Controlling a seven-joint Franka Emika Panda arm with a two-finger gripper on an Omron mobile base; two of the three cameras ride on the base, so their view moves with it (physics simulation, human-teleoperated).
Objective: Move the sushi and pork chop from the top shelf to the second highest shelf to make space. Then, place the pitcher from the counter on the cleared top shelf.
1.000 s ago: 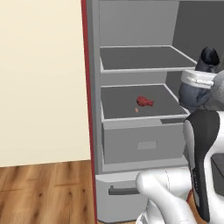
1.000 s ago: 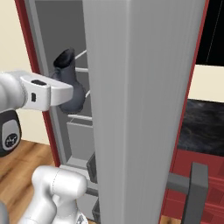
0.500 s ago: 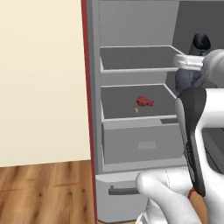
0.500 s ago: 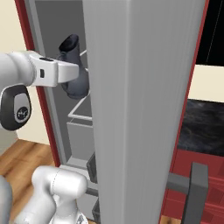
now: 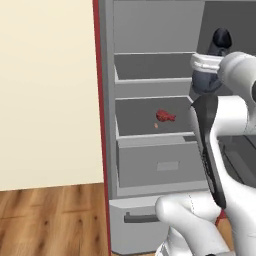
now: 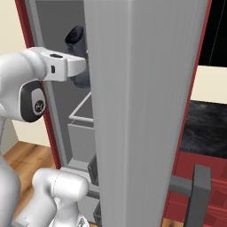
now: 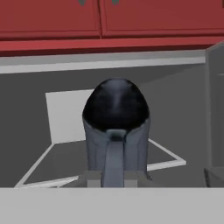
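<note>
Now the pitcher (image 5: 214,62) is held upright, clenched in the end effector (image 5: 206,64), so that it can be set standing on the top shelf (image 5: 150,79). It is carried at the fridge's right edge, level with that shelf, which lies to the end effector's left and is bare. Below the end effector, on the second highest shelf (image 5: 145,134), a red piece of food (image 5: 165,116) is seen lying, evidently moved down to make room. Compared with a second ago, the pitcher is raised higher and brought further toward the fridge interior.
</note>
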